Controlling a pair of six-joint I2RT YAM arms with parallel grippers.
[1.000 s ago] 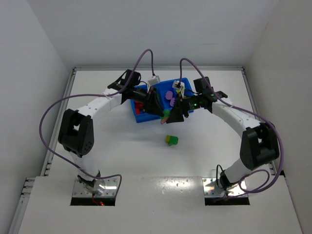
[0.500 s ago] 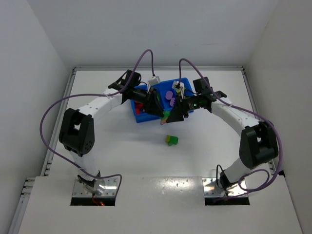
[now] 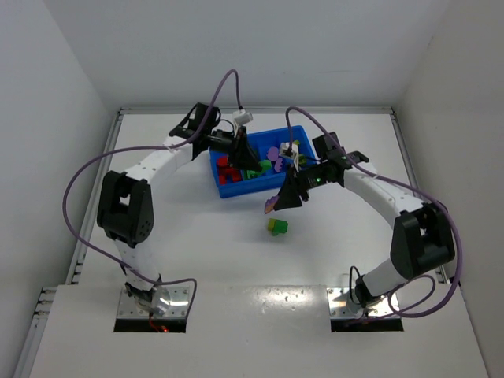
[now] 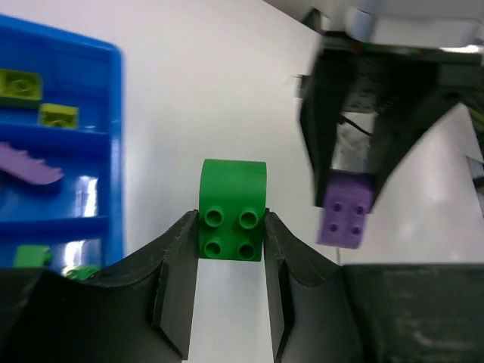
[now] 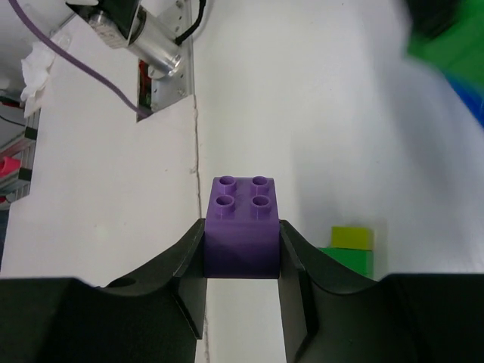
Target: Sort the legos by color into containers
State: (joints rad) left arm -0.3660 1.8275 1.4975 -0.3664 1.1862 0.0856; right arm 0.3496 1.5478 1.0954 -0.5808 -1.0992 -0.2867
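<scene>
where the two arms met at the blue tray's [image 3: 228, 191] near edge a second ago, they now stand apart: the left jaws grip a green brick [image 4: 233, 206] over the tray, the right jaws clamp a purple brick [image 5: 242, 227] just off that edge, near the unmoved green-and-yellow stack [image 3: 276, 227] on the worktop [image 3: 197, 236].

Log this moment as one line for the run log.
left hand: shut on green brick | right hand: shut on purple brick | yellow-green stack: loose on table
</scene>
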